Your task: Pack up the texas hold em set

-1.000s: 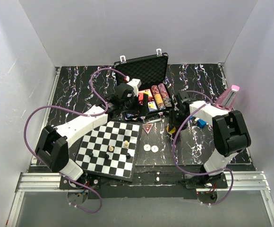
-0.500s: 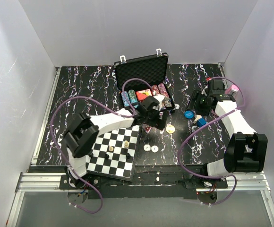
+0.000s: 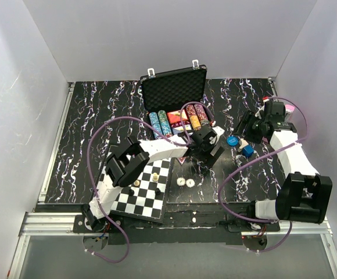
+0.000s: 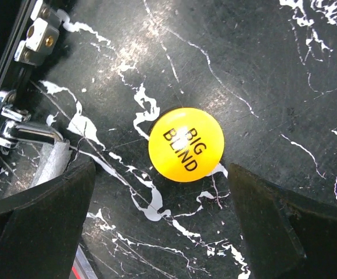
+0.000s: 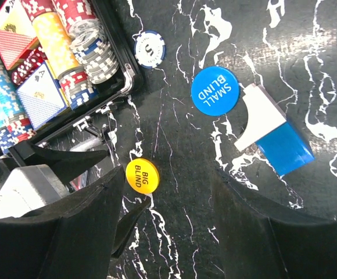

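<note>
Bright, even overhead light; faint glare on the glossy table [image 4: 157, 55], near edges softly blurred.

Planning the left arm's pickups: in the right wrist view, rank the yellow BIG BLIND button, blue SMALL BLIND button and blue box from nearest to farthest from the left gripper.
1. yellow BIG BLIND button: on the table between the fingers of the open left gripper.
2. blue SMALL BLIND button: up and right in the view.
3. blue box: farthest right, beside that button.

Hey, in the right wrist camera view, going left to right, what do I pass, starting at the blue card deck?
From the left: blue card deck → Big Blind button → Small Blind button → blue box.
</note>
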